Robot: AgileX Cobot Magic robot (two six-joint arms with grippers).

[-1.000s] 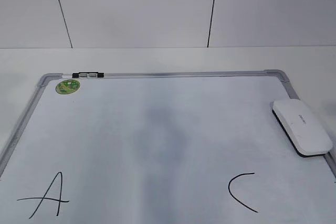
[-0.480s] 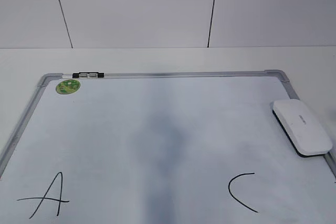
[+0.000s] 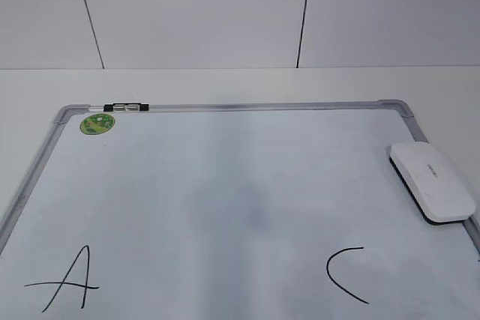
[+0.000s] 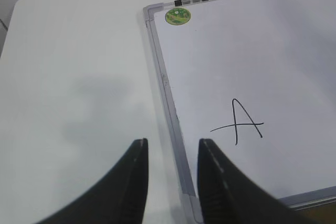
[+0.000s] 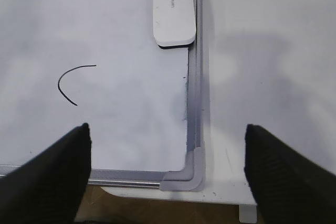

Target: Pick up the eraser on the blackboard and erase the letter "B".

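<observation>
Your exterior view looks down at a slant across the blackboard (image 3: 225, 185) toward the far wall. Left wrist view hangs over its near-left corner, sharing the "A" (image 4: 239, 121); right wrist view covers the near-right corner, sharing the "C" (image 5: 71, 82).

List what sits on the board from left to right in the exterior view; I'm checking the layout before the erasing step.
Letter A → green sticker → black clip on the top frame → letter C → eraser.
</observation>
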